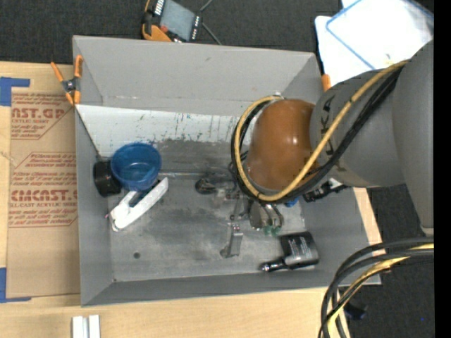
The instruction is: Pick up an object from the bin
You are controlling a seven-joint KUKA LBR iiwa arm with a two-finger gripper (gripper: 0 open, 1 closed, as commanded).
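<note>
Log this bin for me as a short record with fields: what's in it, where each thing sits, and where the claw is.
container: grey metal bin
left side: blue cup, black round cap touching it, white flat tool just below
lower right: black boxy item
claw: near the middle, over bare floor between the two groups

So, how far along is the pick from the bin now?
Done: nothing yet; the blue round plastic cup, the white flat tool and the black rectangular block all lie on the grey metal bin's floor. In hand: the gripper is low at mid-bin. Left: grasping and lifting one.
</note>
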